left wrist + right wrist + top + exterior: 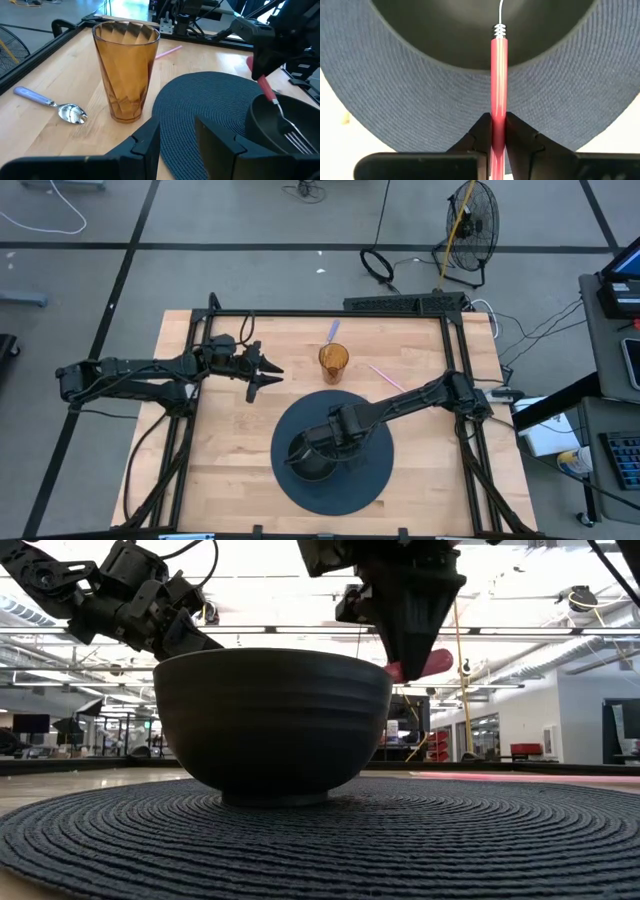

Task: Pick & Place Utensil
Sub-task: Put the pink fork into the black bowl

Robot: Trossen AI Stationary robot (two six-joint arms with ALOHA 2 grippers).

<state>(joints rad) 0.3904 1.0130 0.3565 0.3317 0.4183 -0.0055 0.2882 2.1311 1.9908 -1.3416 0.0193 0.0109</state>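
Right gripper holds red-handled fork over bowl; risk is a bad drop or a bumped rim.

High view: right gripper (318, 448) sits over the dark bowl (312, 455) on the round placemat (370, 480); left gripper (262, 371) waits off the mat, just beside the amber cup (334, 361); a pink straw (386, 378) lies on the table under the right arm.
Low view: the red fork handle (425, 666) hangs just beside the bowl rim; a low sweep could knock the bowl.
Left wrist view: left fingers (150, 142) parted, holding nothing; fork (280, 112) tines point down into the bowl; a spoon (52, 104) lies beside the cup, clear of the path.
Right wrist view: fingers (481, 131) pinch the handle; it is thin, so it may slip or swing, and released tilted it could tip out over the rim.
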